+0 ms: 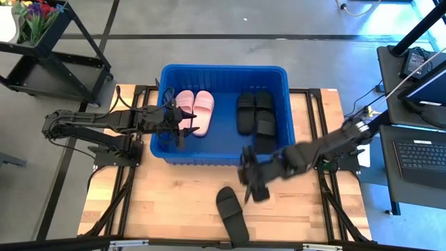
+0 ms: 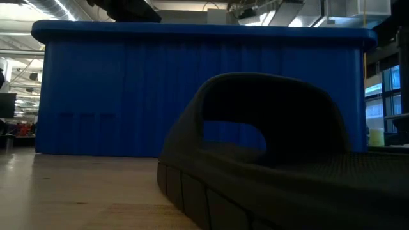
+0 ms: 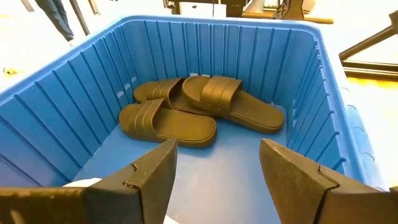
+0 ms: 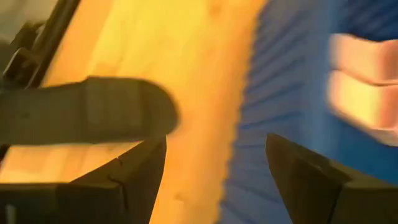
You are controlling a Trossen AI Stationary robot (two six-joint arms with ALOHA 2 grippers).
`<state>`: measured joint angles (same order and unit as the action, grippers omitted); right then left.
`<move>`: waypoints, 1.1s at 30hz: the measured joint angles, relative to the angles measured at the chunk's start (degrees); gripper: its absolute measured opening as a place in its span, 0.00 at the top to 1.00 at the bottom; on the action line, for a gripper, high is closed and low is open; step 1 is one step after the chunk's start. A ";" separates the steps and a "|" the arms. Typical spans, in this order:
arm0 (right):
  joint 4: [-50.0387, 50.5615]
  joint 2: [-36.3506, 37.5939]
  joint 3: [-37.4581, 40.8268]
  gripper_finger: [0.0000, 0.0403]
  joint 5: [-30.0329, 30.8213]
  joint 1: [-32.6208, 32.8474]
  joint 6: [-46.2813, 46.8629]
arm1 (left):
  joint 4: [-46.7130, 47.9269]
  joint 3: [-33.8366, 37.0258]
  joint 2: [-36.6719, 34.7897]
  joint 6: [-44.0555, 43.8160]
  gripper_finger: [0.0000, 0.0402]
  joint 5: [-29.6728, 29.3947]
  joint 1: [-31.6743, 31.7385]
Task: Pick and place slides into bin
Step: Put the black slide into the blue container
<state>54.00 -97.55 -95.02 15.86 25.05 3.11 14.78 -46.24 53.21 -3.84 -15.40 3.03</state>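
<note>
The blue bin stands at the table's far middle. Two pale pink slides lie on its floor at the left, and three black slides lie at its right. One black slide lies sole down on the table near the front edge; it fills the low view. My left gripper is open and empty over the bin's left part, beside the pink slides. My right gripper is open and empty above the table, between the bin's near wall and the lone black slide.
The wooden table is bare left of the lone slide. The bin's near wall is close to my right gripper. A dark cart with flowers stands off the table at far left, and a desk with a laptop at right.
</note>
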 joint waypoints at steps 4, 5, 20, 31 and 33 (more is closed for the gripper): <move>-0.04 -4.98 0.02 0.32 -0.04 4.77 2.66 | 0.16 0.00 0.00 0.00 0.44 0.00 0.00; 0.02 -6.28 0.02 0.32 -0.05 5.88 2.50 | 0.20 0.00 0.00 0.00 0.44 0.02 -0.01; -16.42 -17.87 -0.02 0.32 -0.15 9.67 0.62 | 0.28 0.00 0.00 0.00 0.44 0.04 0.01; -17.40 -21.03 0.04 0.32 -3.45 8.34 -5.01 | 7.19 0.00 0.02 0.00 0.44 0.04 -0.58; -15.86 -21.03 0.12 0.32 -3.44 8.01 -6.15 | 7.36 0.00 0.02 0.00 0.44 0.04 -1.03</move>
<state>38.14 -118.58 -94.90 12.42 33.06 -3.03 22.14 -46.24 53.23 -3.84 -15.35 2.00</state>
